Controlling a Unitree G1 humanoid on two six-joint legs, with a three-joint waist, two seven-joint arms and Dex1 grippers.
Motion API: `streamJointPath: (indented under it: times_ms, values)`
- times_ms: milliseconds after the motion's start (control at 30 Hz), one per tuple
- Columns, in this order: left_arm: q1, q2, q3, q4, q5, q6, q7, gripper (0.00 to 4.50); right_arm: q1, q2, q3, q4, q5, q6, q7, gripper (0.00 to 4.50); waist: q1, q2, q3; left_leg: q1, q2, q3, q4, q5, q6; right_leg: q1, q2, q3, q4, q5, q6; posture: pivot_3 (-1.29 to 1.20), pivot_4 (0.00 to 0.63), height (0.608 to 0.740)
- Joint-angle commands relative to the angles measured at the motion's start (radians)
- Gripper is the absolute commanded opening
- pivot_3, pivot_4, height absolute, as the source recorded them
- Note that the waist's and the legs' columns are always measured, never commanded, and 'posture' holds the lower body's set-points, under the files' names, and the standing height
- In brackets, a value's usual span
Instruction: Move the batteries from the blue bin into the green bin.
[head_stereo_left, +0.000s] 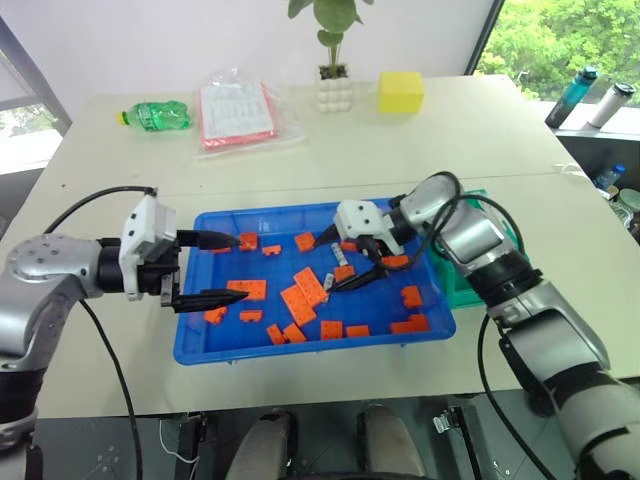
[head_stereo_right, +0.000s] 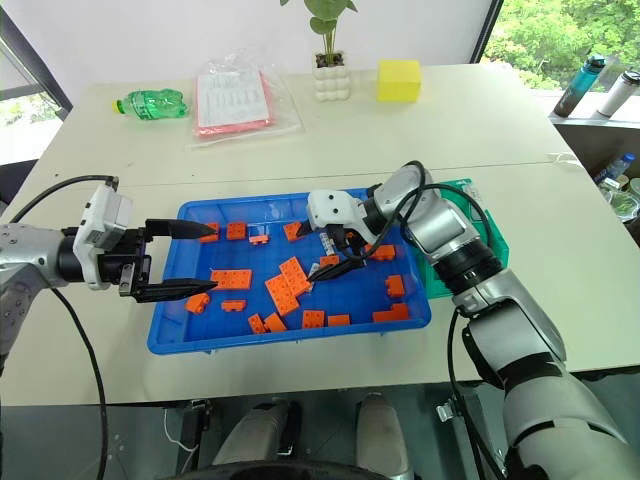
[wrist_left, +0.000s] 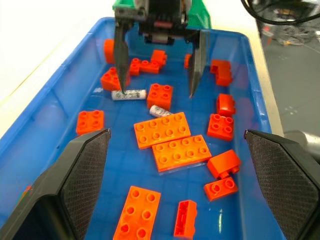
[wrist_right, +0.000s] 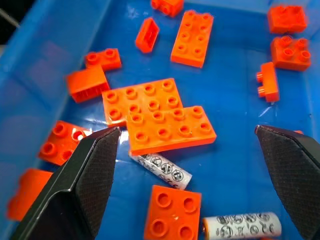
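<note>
Tabletop; green bin (head_stereo_left: 462, 285) mostly hidden behind right arm.

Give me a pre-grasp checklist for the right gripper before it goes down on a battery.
1. Right gripper open: ok.
2. Right gripper over the blue bin: ok.
3. Batteries in sight: ok, two lie on the bin floor among orange bricks.
4. Nearer battery free of bricks: not ok, bricks crowd it on two sides.
5. Left gripper out of the way: ok, open at the bin's left end.
6. Green bin free to receive: cannot tell, right arm covers it.
</note>
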Motion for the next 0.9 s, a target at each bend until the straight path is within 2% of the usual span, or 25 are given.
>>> streamJointPath:
  times_ms: [33, 233, 433, 700, 800, 833, 900]
  values:
    - [0.024, 0.017, 0.055, -0.056, -0.028, 0.010, 0.019, 4.50, -0.037, 0.043, 0.027, 0.069, -0.045, -0.103, 0.050, 4.46, 0.001, 0.000, 0.000, 0.000, 0.000, 0.000, 0.000, 0.000, 0.000, 0.000, 0.000, 0.000, 0.000, 0.000, 0.000, 0.00, 0.150, 0.726]
    - [0.058, 0.024, 0.089, -0.088, -0.040, 0.025, 0.042, 4.50, -0.074, 0.127, 0.042, 0.200, -0.096, -0.181, 0.089, 4.46, 0.001, 0.000, 0.000, 0.000, 0.000, -0.001, 0.000, 0.000, 0.000, 0.000, 0.000, 0.000, 0.000, 0.000, 0.000, 0.00, 0.150, 0.726]
    - [0.076, 0.029, 0.106, -0.108, -0.053, 0.032, 0.059, 4.50, -0.122, 0.202, 0.019, 0.336, -0.135, -0.230, 0.059, 4.46, -0.001, 0.000, 0.000, 0.000, 0.000, -0.001, 0.000, 0.000, 0.000, 0.000, 0.000, 0.000, 0.000, 0.000, 0.000, 0.00, 0.150, 0.726]
    - [0.075, 0.026, 0.103, -0.107, -0.051, 0.030, 0.066, 4.50, -0.133, 0.221, 0.001, 0.433, -0.178, -0.317, 0.019, 4.46, -0.001, 0.000, 0.000, 0.000, 0.000, -0.002, 0.000, 0.000, 0.000, 0.001, 0.000, -0.001, 0.000, 0.000, 0.000, 0.00, 0.150, 0.726]
    - [0.062, 0.019, 0.087, -0.099, -0.044, 0.023, 0.064, 4.50, -0.136, 0.233, -0.020, 0.428, -0.166, -0.293, 0.021, 3.65, -0.004, 0.000, 0.000, 0.000, 0.000, -0.002, 0.000, 0.000, 0.000, 0.000, 0.000, -0.001, 0.000, 0.000, 0.000, 0.00, 0.150, 0.726]
    - [0.054, 0.018, 0.081, -0.095, -0.043, 0.022, 0.063, 4.50, -0.137, 0.236, -0.026, 0.421, -0.160, -0.282, 0.027, 3.21, -0.004, 0.000, 0.000, 0.000, 0.000, -0.002, 0.000, 0.000, -0.001, 0.000, 0.000, -0.001, 0.000, 0.000, 0.000, 0.00, 0.150, 0.726]
    - [0.040, 0.015, 0.070, -0.089, -0.041, 0.020, 0.061, 4.50, -0.136, 0.238, -0.036, 0.403, -0.156, -0.267, 0.034, 3.18, -0.005, 0.000, 0.000, 0.000, 0.000, -0.003, 0.000, 0.000, -0.001, 0.000, 0.000, -0.001, 0.000, 0.000, 0.000, 0.00, 0.150, 0.726]
